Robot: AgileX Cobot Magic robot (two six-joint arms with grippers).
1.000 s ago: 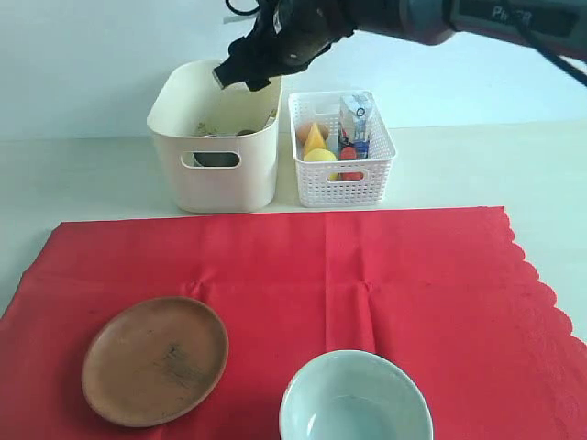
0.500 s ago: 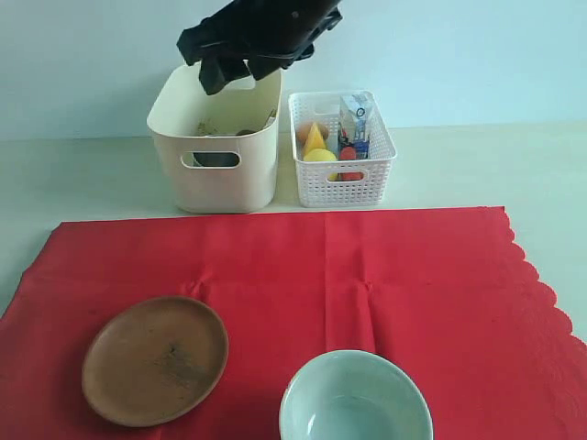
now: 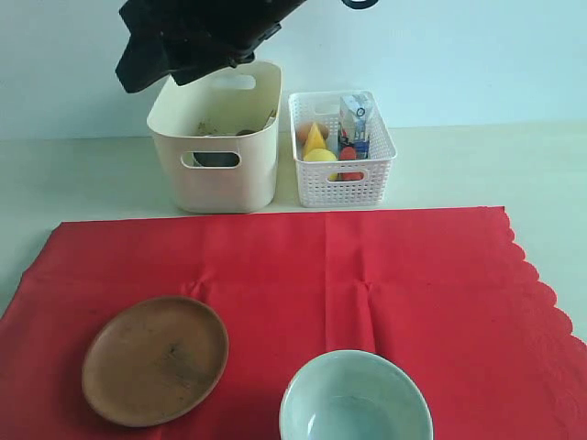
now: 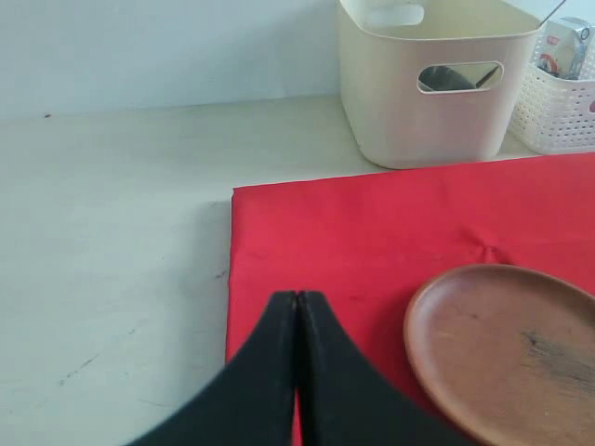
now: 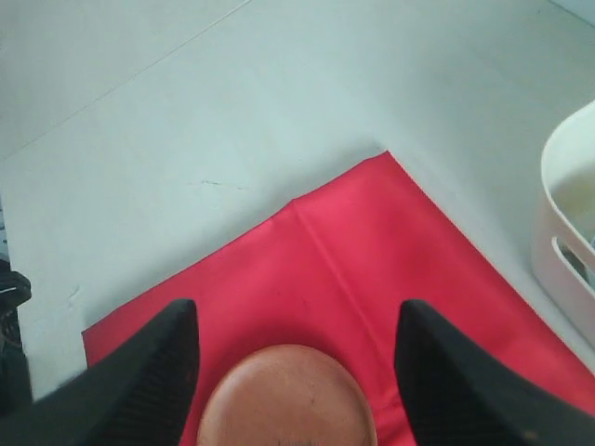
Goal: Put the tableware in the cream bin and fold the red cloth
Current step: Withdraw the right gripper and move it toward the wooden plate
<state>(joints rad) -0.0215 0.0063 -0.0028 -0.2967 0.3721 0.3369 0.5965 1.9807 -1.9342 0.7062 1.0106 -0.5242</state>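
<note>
Right hand [image 5: 296, 316] spread, empty, over the round brown wooden plate [image 3: 154, 359].
Left hand [image 4: 297, 297] pressed together; plate and pale green-white bowl [image 3: 356, 399] lie on the bright red cloth [image 3: 367, 266], with the cream plastic bin [image 3: 215, 179] beyond its edge.

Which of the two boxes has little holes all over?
The smaller white basket, right of the cream bin. Its walls are lattice all round; the bin's are smooth, with only handle cutouts.

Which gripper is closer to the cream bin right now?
Right. The right gripper hangs open above and left of the cream bin; the left gripper sits shut over the red cloth beside the wooden plate.
</note>
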